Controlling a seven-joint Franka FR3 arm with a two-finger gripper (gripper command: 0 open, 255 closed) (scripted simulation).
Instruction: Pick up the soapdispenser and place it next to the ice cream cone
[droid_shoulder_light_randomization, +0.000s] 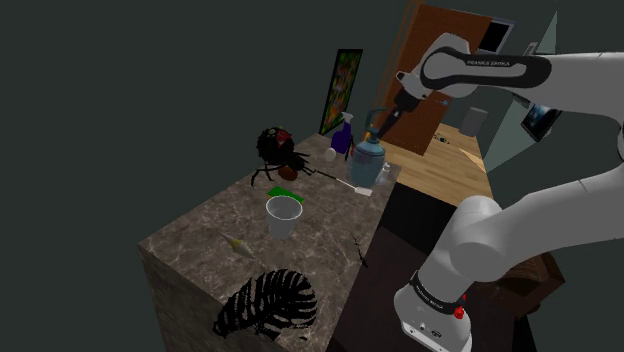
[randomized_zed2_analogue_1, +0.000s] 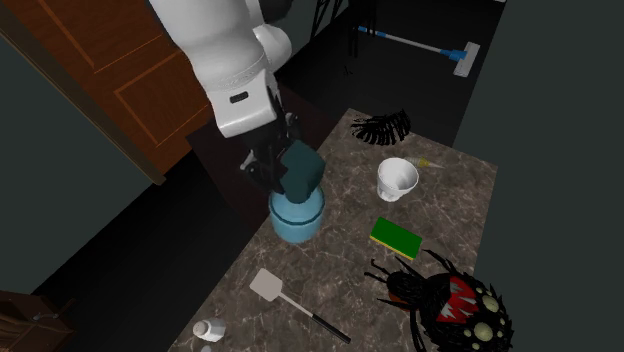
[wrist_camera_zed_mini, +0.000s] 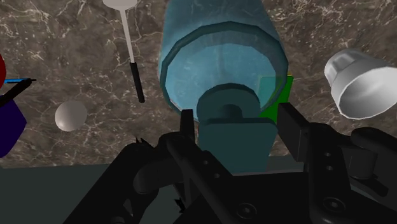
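The blue soap dispenser stands upright at the far end of the marbled counter. The black gripper sits over its pump head, fingers apart on either side, not clamped. A white cup stands nearer, and the ice cream cone lies nearer still, well apart from the dispenser

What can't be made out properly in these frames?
Small pale ice cream cone: too small in the shoulder view for detail.
Green rectangular sponge: wrist view, mostly hidden behind the translucent blue soap dispenser.
Dark purple spray bottle: wrist view, cut off by the picture's edge.
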